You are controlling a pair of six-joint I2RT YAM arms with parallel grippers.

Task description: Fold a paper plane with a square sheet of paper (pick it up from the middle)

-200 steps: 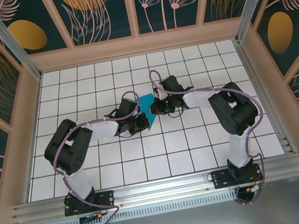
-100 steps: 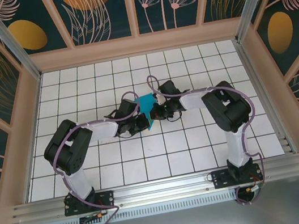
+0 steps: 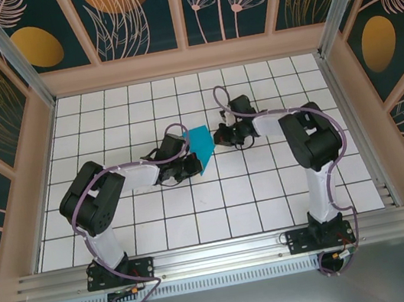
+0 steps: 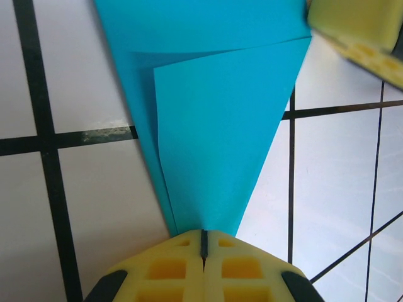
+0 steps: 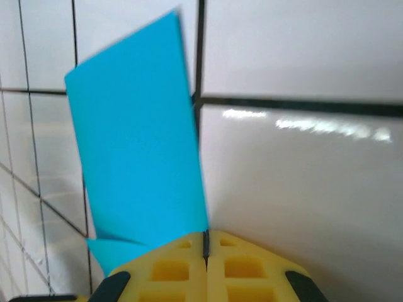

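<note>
- Folded teal paper sheet [image 3: 201, 146]: a layered shape tapering to a point, at the middle of the white grid-tiled table [image 3: 270, 186].
- Left gripper [image 4: 203, 242]: yellow fingers pressed together, pinching the sheet's near pointed tip.
- Right gripper [image 5: 206, 238]: fingers pressed together at the sheet's far right corner; cannot tell whether paper is caught.
- Around: dark floral wall panels [image 3: 131, 8], aluminium rail [image 3: 219, 255] along the near edge.

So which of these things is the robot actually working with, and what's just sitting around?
Part of the job: folded teal paper; left gripper, pinching its pointed tip; right gripper, shut at its edge.
Just there: white gridded table; patterned walls.
</note>
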